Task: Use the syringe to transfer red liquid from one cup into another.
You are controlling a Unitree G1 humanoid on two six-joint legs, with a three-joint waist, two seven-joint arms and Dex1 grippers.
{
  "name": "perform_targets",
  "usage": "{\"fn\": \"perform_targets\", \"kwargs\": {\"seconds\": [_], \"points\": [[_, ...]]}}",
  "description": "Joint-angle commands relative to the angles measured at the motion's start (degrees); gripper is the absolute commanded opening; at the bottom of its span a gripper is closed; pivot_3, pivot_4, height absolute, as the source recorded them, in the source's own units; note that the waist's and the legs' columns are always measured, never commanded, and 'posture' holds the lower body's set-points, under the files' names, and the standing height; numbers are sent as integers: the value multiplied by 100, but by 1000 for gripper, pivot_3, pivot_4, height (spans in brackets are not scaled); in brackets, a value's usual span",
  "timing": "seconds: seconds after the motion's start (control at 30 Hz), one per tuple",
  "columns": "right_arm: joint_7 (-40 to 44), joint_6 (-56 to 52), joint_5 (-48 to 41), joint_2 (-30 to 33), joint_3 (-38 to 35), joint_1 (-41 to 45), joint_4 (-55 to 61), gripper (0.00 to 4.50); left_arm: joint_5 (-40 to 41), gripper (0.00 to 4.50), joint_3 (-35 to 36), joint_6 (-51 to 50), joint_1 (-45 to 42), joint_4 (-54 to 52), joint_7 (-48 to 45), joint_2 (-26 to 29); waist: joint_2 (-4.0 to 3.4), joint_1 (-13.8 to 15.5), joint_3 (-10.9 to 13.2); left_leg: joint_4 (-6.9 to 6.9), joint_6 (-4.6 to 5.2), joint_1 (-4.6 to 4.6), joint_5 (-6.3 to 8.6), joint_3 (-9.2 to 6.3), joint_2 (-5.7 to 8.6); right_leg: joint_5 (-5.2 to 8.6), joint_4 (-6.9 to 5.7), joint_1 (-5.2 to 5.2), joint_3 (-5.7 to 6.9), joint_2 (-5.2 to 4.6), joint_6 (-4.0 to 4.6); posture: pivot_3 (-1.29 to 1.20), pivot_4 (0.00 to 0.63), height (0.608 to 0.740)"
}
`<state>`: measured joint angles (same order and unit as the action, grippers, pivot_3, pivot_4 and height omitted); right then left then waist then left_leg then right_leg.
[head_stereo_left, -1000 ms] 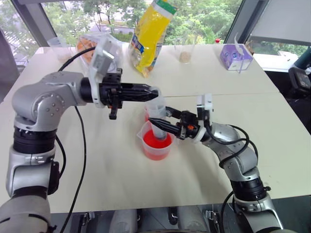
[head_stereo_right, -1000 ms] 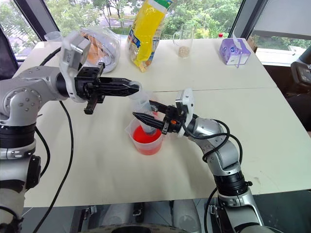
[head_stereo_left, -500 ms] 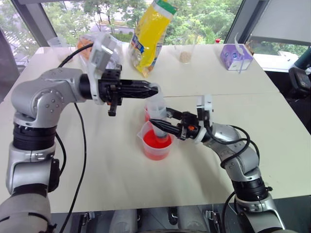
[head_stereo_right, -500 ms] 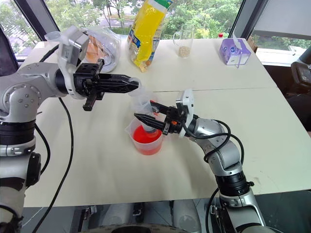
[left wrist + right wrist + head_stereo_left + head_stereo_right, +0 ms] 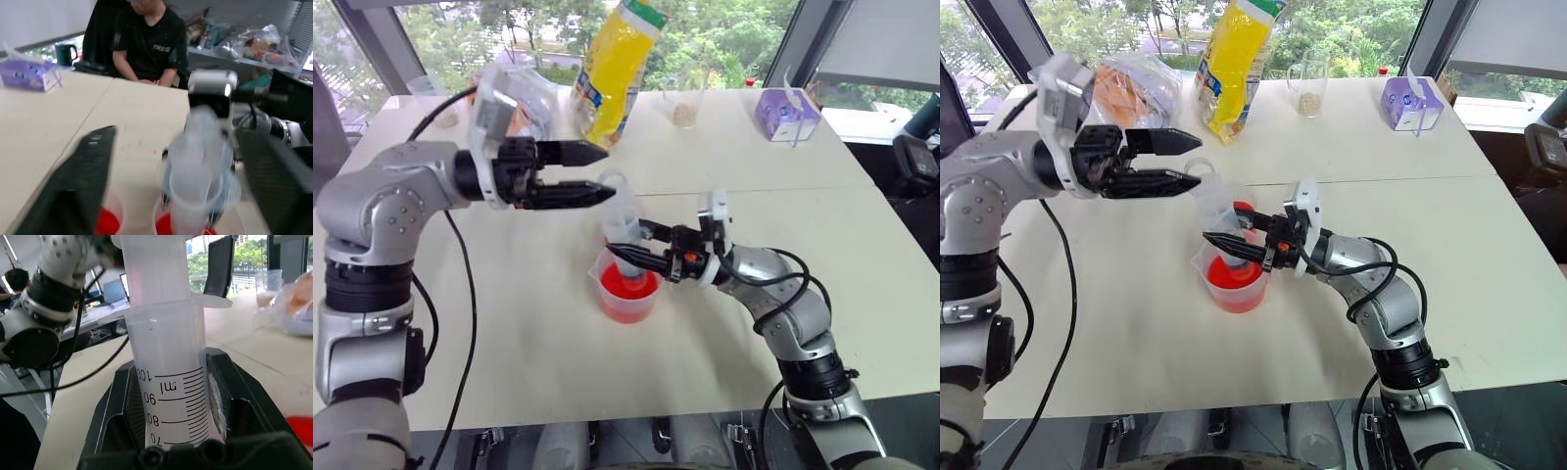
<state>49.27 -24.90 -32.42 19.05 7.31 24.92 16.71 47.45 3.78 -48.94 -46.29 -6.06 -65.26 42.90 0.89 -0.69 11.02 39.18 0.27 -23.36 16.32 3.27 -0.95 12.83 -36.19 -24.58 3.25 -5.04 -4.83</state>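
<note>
The syringe stands nearly upright with its tip down in the wide spouted cup, which holds red liquid. My right gripper is shut on the barrel, just below the flange. My left gripper is open, one finger on each side of the white plunger top and apart from it. The smaller cup, red inside, stands just behind the syringe and is mostly hidden by it.
At the table's far side stand a yellow bag, a clear cup with beige grains, a purple box and a clear bag of orange contents. A seated person shows beyond the table.
My left gripper has opened, let go of the plunger top and drawn back a little to the left. The right gripper still holds the syringe in the cup.
</note>
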Motion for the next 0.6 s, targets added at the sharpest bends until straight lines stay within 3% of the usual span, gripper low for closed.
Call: {"fn": "perform_targets", "kwargs": {"seconds": [0.03,0.33,0.6], "points": [[-160,-160,-396,-23,-333,276,379,1362,-24,4474,396,137,83,-153,-30,313,0,0,0,0,0,0,0,0,0,0,0,0,0,0,0,0,150,740],[-599,-748,-1228,-120,-977,1569,-54,1362,-68,4474,801,240,367,-93,92,687,-1,-1,1,0,0,0,0,-1,-1,0,0,-1,1,-1,1,0,150,740],[-70,532,-286,-392,-831,2455,-2172,1362,-97,4474,769,342,309,-99,227,584,-1,-4,0,-1,1,-1,0,4,2,-1,2,0,1,-1,1,0,150,740]]}}
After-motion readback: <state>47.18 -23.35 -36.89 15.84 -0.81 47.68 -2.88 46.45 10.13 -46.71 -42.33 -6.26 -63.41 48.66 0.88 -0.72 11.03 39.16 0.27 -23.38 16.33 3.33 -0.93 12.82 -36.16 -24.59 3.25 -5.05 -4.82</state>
